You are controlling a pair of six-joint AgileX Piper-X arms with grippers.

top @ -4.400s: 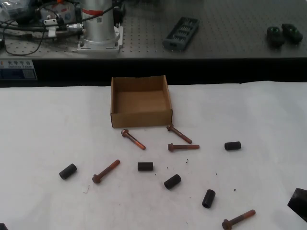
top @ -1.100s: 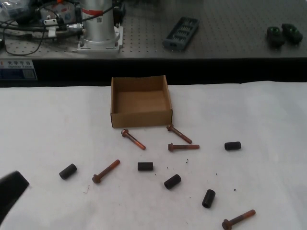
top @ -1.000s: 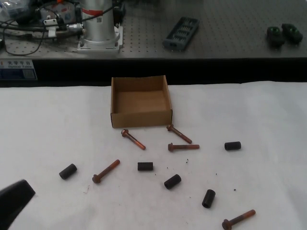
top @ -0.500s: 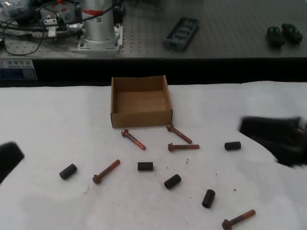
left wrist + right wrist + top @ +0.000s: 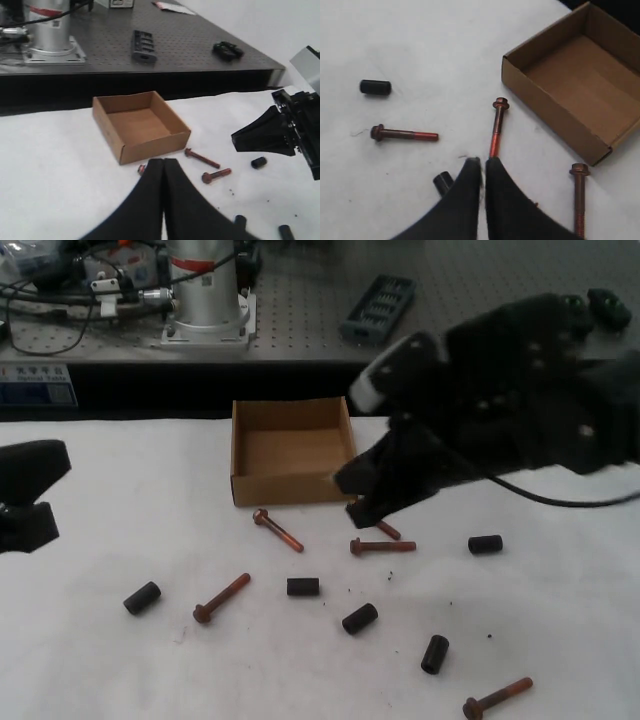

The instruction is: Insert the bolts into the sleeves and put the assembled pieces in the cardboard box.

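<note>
Bolts (image 5: 277, 530) lie loose as the right gripper (image 5: 482, 161) has swung in from three o'clock and the left gripper (image 5: 163, 161) from nine, both jaws shut, empty: first pick pending.

Open brown cardboard box (image 5: 295, 487) sits mid-back on white paper sheet (image 5: 560, 640), copper-coloured metal bolts (image 5: 279, 531) just before it, black cylindrical sleeves (image 5: 302, 587) scattered nearer.
</note>
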